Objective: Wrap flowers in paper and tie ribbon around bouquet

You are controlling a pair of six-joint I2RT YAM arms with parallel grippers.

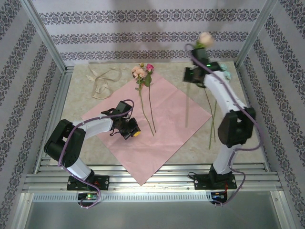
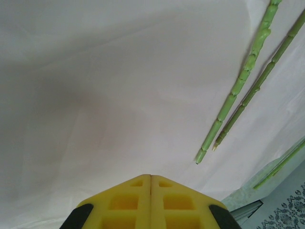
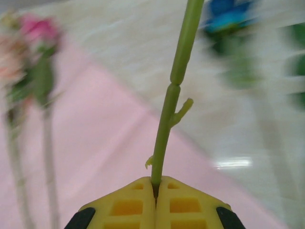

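Up close, R gripper (image 3: pixel 155 185) pinches stem (image 3: pixel 165 124); overhead adds bloom (image 1: pixel 206 38).

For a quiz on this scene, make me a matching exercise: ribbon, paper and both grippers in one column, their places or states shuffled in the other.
1. ribbon
2. paper
3. left gripper
4. right gripper

A. shut on a flower stem
B. on the bare table, off the sheet
C. shut, holding nothing
D. flat under two flowers

Pairs: 1-B, 2-D, 3-C, 4-A.
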